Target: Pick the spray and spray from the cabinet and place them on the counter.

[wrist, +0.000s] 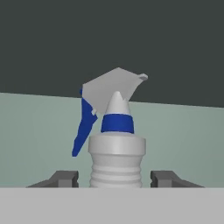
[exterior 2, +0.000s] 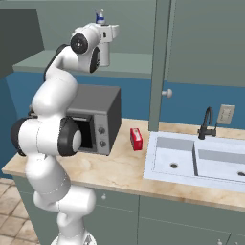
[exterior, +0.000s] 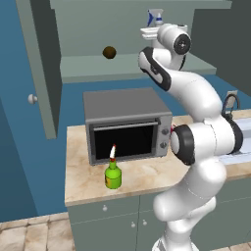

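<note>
The tall grey-white spray (wrist: 116,144) with a blue-white nozzle stands upright on the inner shelf of the open cabinet (exterior: 98,68). My gripper (wrist: 114,179) is up in the cabinet with one fingertip on each side of the bottle's body, not yet shut on it. From the base views the spray nozzle (exterior: 155,17) (exterior 2: 100,16) pokes up just above my hand. The shorter green spray (exterior: 112,174) with a red-white nozzle stands upright on the beige counter (exterior: 142,179), in front of the toaster oven.
A small brown ball (exterior: 109,52) lies on the cabinet shelf to the left of my hand. The grey toaster oven (exterior: 125,122) stands on the counter below. A flat red box (exterior 2: 136,139) sits beside the pale sink (exterior 2: 191,162) with its dark faucet (exterior 2: 206,122).
</note>
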Controlling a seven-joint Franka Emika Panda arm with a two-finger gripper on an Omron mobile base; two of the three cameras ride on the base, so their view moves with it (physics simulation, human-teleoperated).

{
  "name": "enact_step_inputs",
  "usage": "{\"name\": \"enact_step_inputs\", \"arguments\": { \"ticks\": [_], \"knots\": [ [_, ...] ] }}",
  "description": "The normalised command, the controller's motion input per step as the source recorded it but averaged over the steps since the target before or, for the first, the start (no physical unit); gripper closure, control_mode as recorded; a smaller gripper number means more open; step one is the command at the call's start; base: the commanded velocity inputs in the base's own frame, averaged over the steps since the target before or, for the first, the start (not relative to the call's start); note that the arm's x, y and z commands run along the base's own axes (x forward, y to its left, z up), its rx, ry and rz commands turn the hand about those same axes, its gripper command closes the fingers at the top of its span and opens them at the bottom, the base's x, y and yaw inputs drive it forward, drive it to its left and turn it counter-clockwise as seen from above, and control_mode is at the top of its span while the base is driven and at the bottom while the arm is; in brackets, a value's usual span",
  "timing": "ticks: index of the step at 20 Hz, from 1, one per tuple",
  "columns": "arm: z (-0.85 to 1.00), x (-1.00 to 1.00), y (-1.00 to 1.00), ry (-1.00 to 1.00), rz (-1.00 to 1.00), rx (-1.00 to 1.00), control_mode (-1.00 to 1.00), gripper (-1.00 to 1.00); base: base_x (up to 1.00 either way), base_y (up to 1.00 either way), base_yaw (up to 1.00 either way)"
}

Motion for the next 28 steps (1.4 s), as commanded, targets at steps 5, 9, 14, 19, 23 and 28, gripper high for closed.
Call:
{"name": "enact_step_inputs", "arguments": {
  "ticks": [5, 9, 14, 19, 23, 28],
  "knots": [
    [-0.02, -0.31, -0.07, 0.04, 0.0, 0.0, -1.0, 1.0, 0.0, 0.0, 0.0],
    [-0.12, -0.41, -0.07, 0.0, 0.0, 0.0, -1.0, 1.0, 0.0, 0.0, 0.0],
    [-0.15, -0.42, -0.09, 0.0, 0.0, 0.01, -1.0, 1.0, 0.0, 0.0, 0.0],
    [-0.1, -0.45, -0.13, 0.0, 0.0, 0.01, -1.0, 1.0, 0.0, 0.0, 0.0],
    [-0.03, -0.45, -0.15, 0.02, 0.0, 0.0, -1.0, 1.0, 0.0, 0.0, 0.0],
    [-0.02, -0.43, -0.14, 0.06, 0.0, 0.0, -1.0, 1.0, 0.0, 0.0, 0.0]
  ]
}}
